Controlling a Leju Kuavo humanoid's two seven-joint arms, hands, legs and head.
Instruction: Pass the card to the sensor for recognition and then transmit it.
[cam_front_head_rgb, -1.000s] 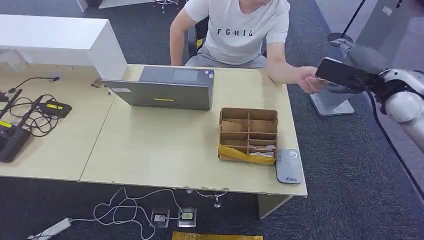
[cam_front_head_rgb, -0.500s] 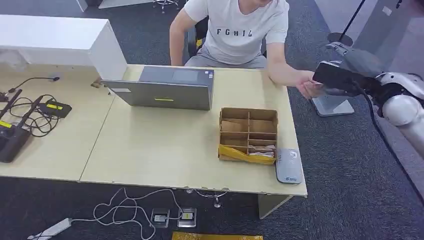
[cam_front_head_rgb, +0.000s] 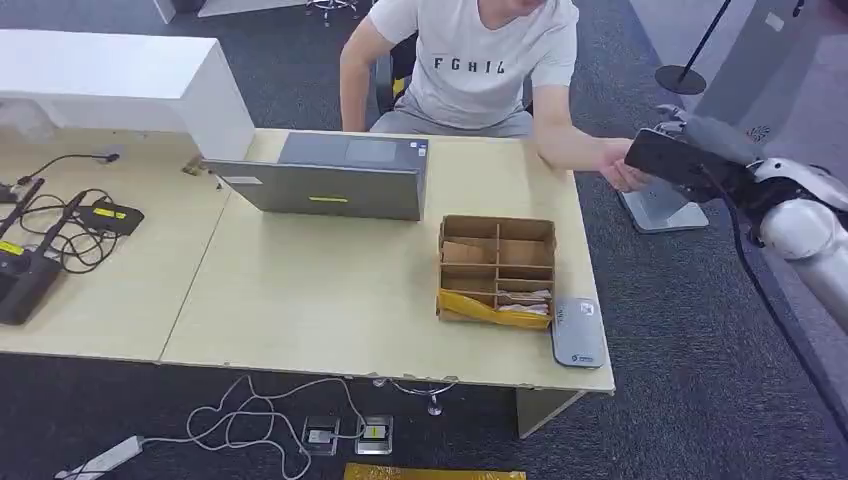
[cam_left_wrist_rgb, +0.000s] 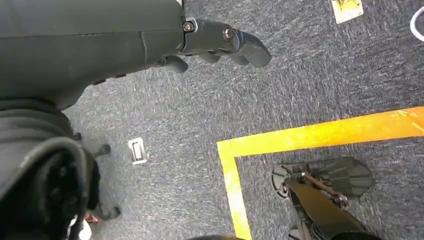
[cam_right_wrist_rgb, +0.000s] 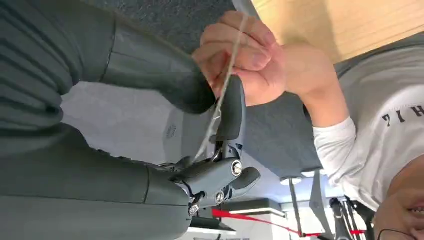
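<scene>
My right hand (cam_right_wrist_rgb: 200, 125) is out past the far right corner of the desk (cam_front_head_rgb: 330, 290), and its fingers (cam_right_wrist_rgb: 227, 107) are pinched on the card (cam_right_wrist_rgb: 222, 95), thumb on one face and a dark finger on the other. The card shows edge-on in the right wrist view, so I cannot read its face. The person's hand (cam_right_wrist_rgb: 250, 60) is still closed on the other end of that same card, so right now both of us hold it.

Compared with a second ago, the person's hand has come in closer against mine, and my arm has drawn slightly back toward the desk corner; the two hands now overlap in the head view, at (cam_front_head_rgb: 625, 172) for the person's and (cam_front_head_rgb: 680, 160) for mine. I judge this to be the handover to me: the card has yet to go to the reader (cam_front_head_rgb: 577, 335), which lies on the near right edge of the desk beside the cardboard box (cam_front_head_rgb: 497, 268), well apart from the card.

What remains, I think, is to keep my pinch while the person lets go, then take the card to the reader. Letting go early risks dropping the card onto the carpet.

My left hand (cam_left_wrist_rgb: 220, 45) hangs by my side over the floor, fingers loosely curled and holding nothing.
</scene>
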